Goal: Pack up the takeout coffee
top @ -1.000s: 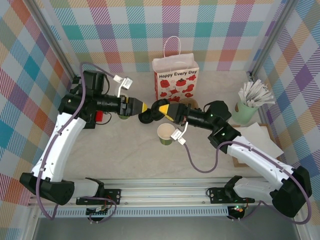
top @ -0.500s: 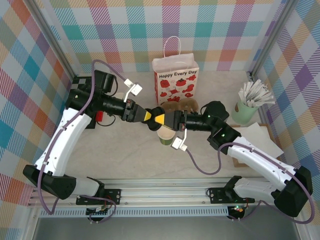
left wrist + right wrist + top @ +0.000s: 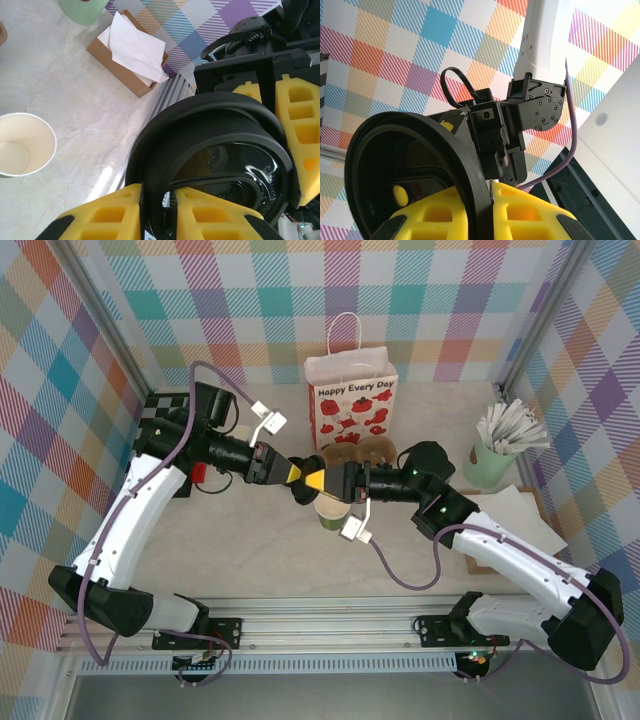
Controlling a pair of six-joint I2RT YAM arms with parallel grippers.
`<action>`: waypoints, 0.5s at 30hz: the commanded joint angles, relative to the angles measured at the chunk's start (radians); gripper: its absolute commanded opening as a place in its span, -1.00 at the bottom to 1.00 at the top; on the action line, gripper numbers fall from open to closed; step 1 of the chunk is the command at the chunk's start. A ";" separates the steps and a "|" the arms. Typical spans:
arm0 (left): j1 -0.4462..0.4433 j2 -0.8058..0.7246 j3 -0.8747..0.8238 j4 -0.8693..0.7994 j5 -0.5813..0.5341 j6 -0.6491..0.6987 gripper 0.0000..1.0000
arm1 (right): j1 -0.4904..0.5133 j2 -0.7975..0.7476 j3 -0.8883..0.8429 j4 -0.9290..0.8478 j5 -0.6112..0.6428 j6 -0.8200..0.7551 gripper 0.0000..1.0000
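A round black lid (image 3: 308, 464) hangs on edge in the air just above and left of the takeout coffee's cup (image 3: 330, 512). That cream cup with a green band stands open and empty on the table. My left gripper (image 3: 298, 476) comes in from the left, shut on the lid's rim. My right gripper (image 3: 320, 480) meets it from the right, shut on the opposite rim. In the left wrist view the lid (image 3: 210, 125) sits pinched in my left gripper (image 3: 159, 192), with the cup (image 3: 20, 150) below. The right wrist view has the lid (image 3: 420, 145) clamped in my right gripper (image 3: 487, 192).
A white paper bag (image 3: 350, 400) with red tomatoes stands at the back centre, a brown cardboard piece (image 3: 368, 452) before it. At the right are a mint cup of white sticks (image 3: 495, 455) and a napkin box (image 3: 515, 515). A small red object (image 3: 198, 475) lies under the left arm.
The right gripper carried the lid a little toward the front. The left gripper moved right to meet it and closed on the lid's rim.
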 commanded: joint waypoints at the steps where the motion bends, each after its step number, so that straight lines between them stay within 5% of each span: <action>1: -0.017 0.012 -0.014 0.058 0.078 -0.005 -0.76 | 0.022 0.024 0.022 0.029 -0.014 0.045 -1.00; 4: -0.019 0.011 -0.021 0.078 0.046 -0.023 -1.00 | 0.025 0.035 0.019 0.063 0.007 0.083 -1.00; 7: -0.019 -0.012 -0.038 0.131 -0.054 -0.067 -1.00 | 0.025 0.028 0.011 0.051 0.050 0.132 -1.00; 12: -0.018 -0.085 -0.108 0.248 -0.234 -0.136 -1.00 | -0.012 -0.036 0.104 -0.401 0.208 0.548 0.97; 15: -0.019 -0.105 -0.146 0.262 -0.382 -0.174 -1.00 | -0.025 -0.048 0.098 -0.514 0.311 0.774 1.00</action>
